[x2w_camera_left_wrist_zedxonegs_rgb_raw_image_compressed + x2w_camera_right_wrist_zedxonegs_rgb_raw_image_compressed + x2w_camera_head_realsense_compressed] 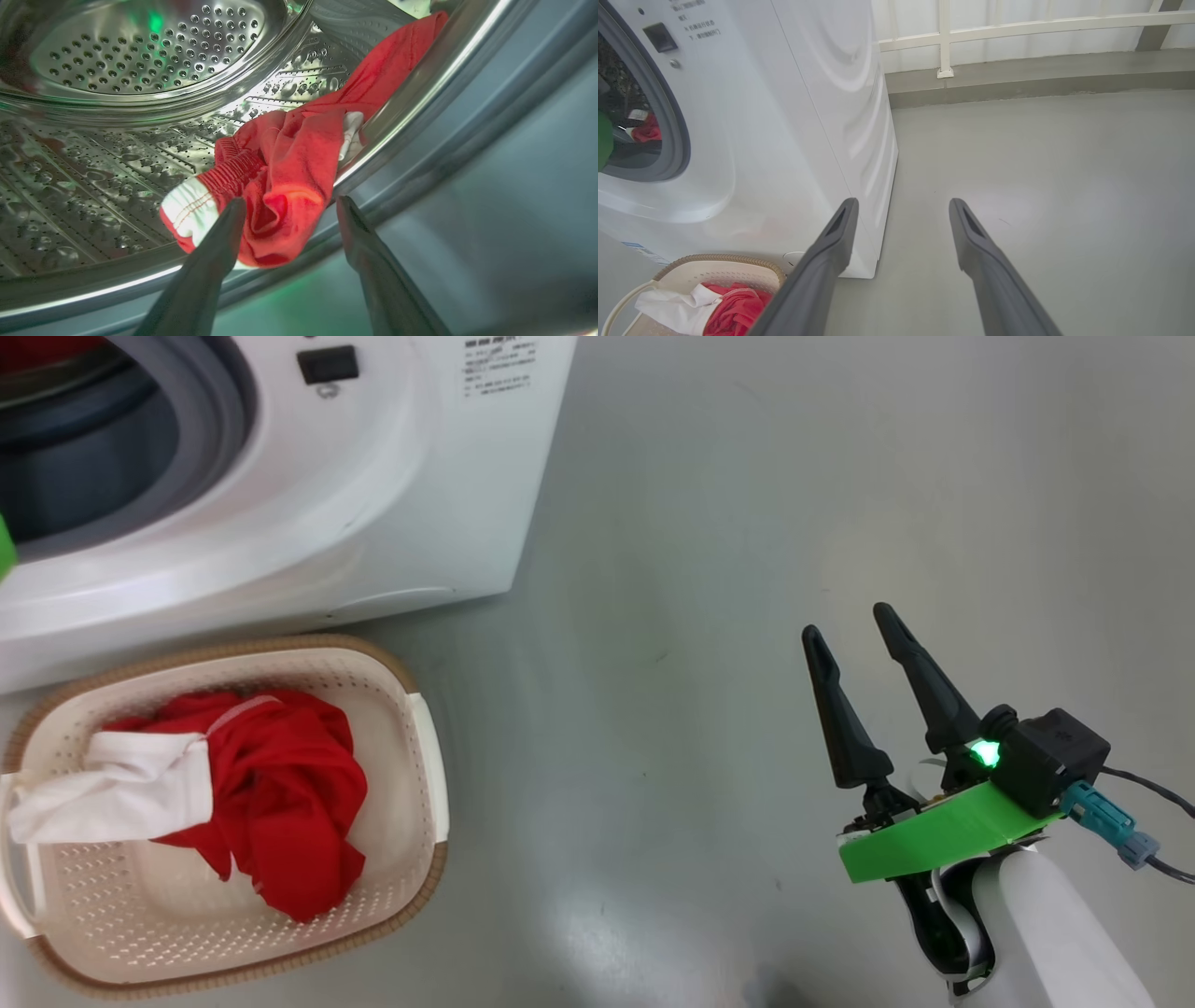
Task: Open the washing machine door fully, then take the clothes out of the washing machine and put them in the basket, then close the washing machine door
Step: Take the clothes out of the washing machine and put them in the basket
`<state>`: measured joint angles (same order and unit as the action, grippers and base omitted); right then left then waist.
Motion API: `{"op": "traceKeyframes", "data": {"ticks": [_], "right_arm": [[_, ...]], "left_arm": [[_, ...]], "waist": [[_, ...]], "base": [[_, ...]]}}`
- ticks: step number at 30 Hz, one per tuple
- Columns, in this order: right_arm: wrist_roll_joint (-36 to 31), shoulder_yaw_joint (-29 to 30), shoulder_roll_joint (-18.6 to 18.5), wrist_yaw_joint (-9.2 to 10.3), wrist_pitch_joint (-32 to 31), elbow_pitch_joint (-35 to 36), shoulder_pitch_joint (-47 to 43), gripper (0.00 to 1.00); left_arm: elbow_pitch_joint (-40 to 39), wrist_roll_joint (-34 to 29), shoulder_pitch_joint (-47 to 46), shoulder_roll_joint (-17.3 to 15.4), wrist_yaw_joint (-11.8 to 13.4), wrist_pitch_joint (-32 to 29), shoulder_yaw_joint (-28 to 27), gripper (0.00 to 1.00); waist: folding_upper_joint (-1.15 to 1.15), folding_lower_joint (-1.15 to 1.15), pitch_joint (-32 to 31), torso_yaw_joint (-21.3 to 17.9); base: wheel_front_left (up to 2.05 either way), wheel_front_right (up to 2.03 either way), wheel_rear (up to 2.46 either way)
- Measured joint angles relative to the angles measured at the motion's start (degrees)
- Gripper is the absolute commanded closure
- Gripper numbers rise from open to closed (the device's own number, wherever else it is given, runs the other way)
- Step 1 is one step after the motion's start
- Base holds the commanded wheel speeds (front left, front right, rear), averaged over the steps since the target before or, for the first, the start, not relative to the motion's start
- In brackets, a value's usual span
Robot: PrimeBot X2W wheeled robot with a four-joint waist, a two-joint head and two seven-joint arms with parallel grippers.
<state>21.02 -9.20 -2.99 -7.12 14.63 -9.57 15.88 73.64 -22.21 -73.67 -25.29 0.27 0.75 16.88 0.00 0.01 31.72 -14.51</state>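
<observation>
The white washing machine point(392, 476) stands at the upper left with its grey-ringed drum mouth point(210, 420) uncovered; its door is out of view. Inside the steel drum point(117, 154), a red garment with a white cuff point(289, 158) lies against the front lip. My left gripper point(290, 200) is open, its fingers straddling the garment's near fold without closing on it. The cream basket point(411, 859) sits on the floor before the machine and holds red and white clothes point(271, 784). My right gripper point(847, 620) hangs open and empty over the floor to the right.
Grey floor point(700, 616) spreads to the right of the machine and basket. A white railing point(943, 42) and a low kerb run along the far wall. In the right wrist view the basket point(714, 261) lies at the machine's foot.
</observation>
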Motion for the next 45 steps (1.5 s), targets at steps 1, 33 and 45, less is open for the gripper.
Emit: {"op": "traceKeyframes", "data": {"ticks": [1, 33, 45], "right_arm": [[0.2, -0.2, 0.0, 0.0, 0.0, 0.0, 0.0, 0.0], [0.5, -0.8, 0.0, 0.0, 0.0, 0.3, 1.1, 0.0], [-0.9, 0.1, 0.0, 0.0, 0.0, -0.7, -0.7, 0.0]], "left_arm": [[0.1, 0.0, -0.3, -0.1, 0.3, -0.2, 0.0, 0.0], [1.1, 4.4, -0.7, -0.2, 3.6, 0.2, 1.4, 1.0], [1.2, 17.3, 3.6, 3.8, 2.5, 11.6, -7.8, 1.0]], "waist": [[0.0, 0.0, 0.3, -0.1], [0.0, 0.0, 0.0, -0.1], [0.0, 0.0, -5.1, 2.1]], "base": [[0.0, 0.0, 0.0], [0.0, 0.0, 0.0], [0.0, 0.0, 0.0]]}}
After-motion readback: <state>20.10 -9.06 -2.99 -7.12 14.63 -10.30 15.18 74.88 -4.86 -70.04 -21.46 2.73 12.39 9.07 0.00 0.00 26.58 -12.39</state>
